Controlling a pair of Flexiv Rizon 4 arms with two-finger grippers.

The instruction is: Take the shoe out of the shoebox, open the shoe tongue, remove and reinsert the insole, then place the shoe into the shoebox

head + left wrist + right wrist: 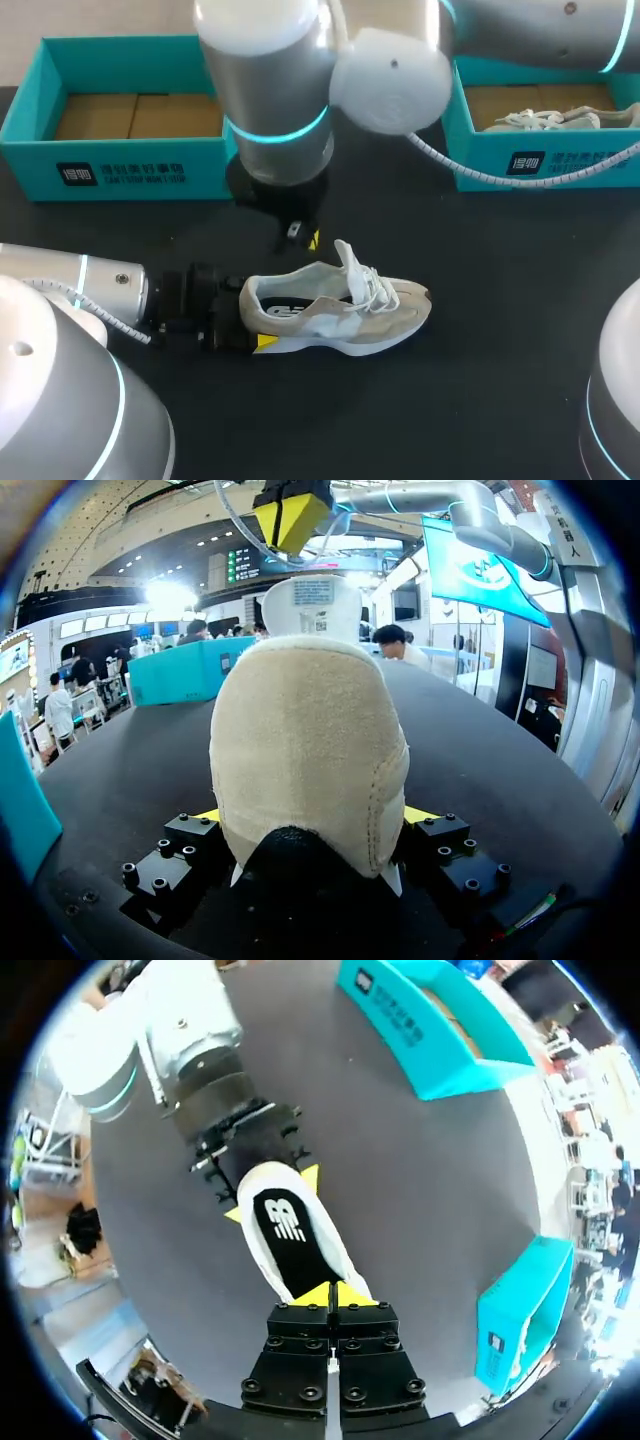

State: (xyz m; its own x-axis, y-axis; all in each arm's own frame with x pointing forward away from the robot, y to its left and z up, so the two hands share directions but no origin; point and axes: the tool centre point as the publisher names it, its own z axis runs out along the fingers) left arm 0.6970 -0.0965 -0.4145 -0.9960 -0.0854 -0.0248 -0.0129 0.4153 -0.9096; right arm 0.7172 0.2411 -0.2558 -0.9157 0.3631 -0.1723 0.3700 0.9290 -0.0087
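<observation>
Black table (480,400), bare across most of its near half and on the right side. That is the widest open stretch.

Right arm (275,90) comes in from the far right corner, crosses past the middle and points down. Its bulk hangs over the gap between the two boxes. Left arm (60,290) lies low along the near left, pointing at the shoe's heel.

Left shoebox (120,170), teal, sits on the far left side and shows only its cardboard floor. Right shoebox (560,165) sits on the far right with a second shoe (545,118) inside. A coiled cable (470,170) droops across its front wall.

Shoe (340,315), beige and white, stands upright on its sole mid-table with the toe to the right. It is well apart from both boxes, with free table ahead of the toe and on the near side.

Left gripper (312,820) is clamped on the heel, a yellow tip touching each side.

Right gripper (330,1295) hangs above the shoe's opening with its tips pressed together. Nothing is visible between them.

Tongue (313,600) stands up, just under the right gripper, not touching it. Insole (290,1230), black, lies inside the shoe.
</observation>
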